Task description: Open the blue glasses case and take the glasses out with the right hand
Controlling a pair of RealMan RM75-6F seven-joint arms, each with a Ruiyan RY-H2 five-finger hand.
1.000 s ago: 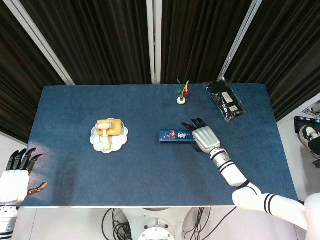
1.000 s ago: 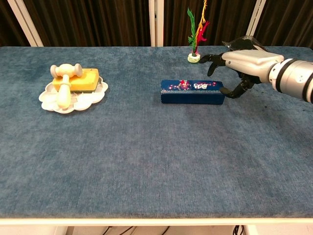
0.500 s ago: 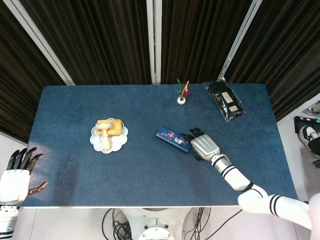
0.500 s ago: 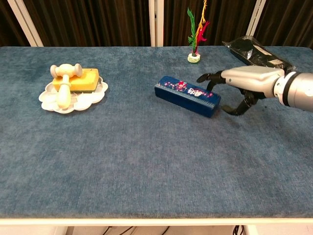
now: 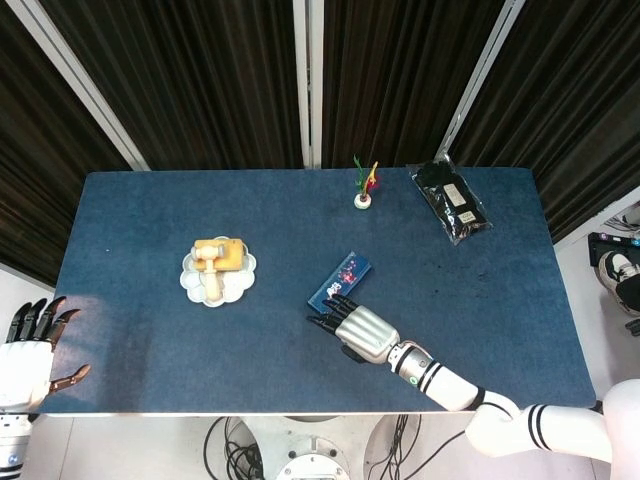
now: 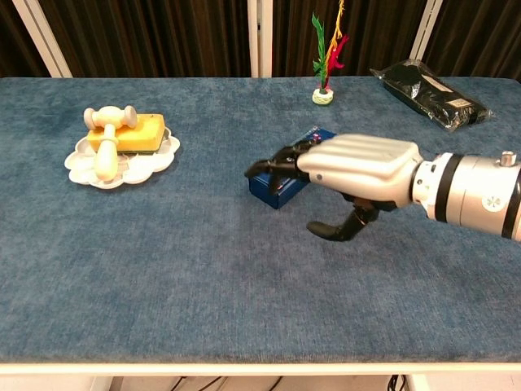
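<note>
The blue glasses case (image 5: 343,279) (image 6: 278,182) lies closed on the blue table, turned diagonally with its near end pointing to the front left. My right hand (image 5: 359,331) (image 6: 359,166) is spread flat over that near end, palm down; its fingertips (image 6: 269,165) lie on the case's top edge. The thumb (image 6: 335,229) hangs below and apart from the case, pinching nothing. My left hand (image 5: 27,352) hovers off the table's front left corner with fingers spread, holding nothing. No glasses are visible.
A white scalloped plate (image 5: 190,281) (image 6: 79,160) at the left carries a yellow block and a white mallet. A small feathered ornament (image 5: 364,186) (image 6: 325,59) stands at the back centre. A black packet (image 5: 452,202) (image 6: 430,86) lies at the back right.
The case has swung from lying crosswise to a diagonal. My right hand has travelled toward the front left, from the case's right end to over its near end. The left hand has hardly moved.
</note>
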